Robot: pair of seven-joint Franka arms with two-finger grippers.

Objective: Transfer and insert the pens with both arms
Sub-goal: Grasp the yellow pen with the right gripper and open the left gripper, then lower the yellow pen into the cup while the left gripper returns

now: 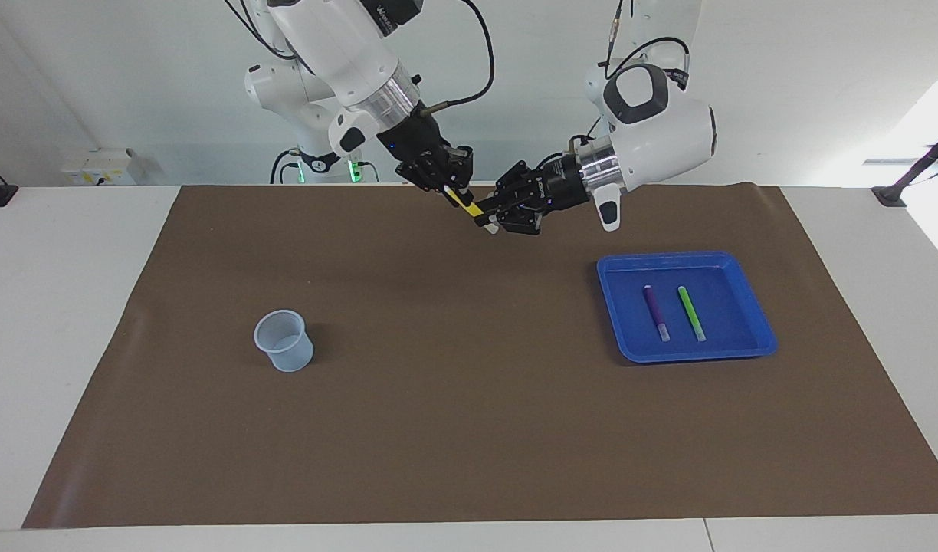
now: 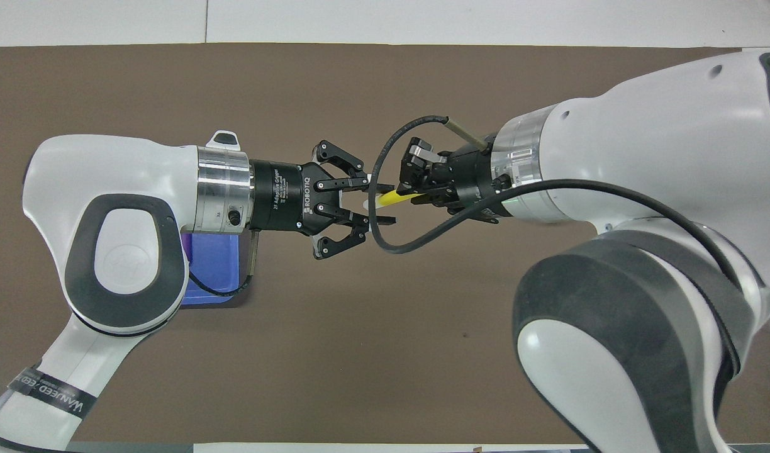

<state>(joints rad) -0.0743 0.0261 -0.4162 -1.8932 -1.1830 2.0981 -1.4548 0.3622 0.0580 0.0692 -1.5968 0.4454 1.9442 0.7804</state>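
Gripping slim yellow pen [image 1: 467, 202]: right hand [image 1: 455, 193] clenched | left hand [image 1: 493, 218] fingers parted around whitish cap

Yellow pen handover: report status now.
Right pincer shut on yellow pen, midair over mat. Left pincer open around its cap end. Nothing in the way.

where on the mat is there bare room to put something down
The brown mat lies bare between the cup and the blue tray, and along its edge farthest from the robots. It is bare nearest the robots too; both pincers meet in the air above the mat's middle at the yellow pen.
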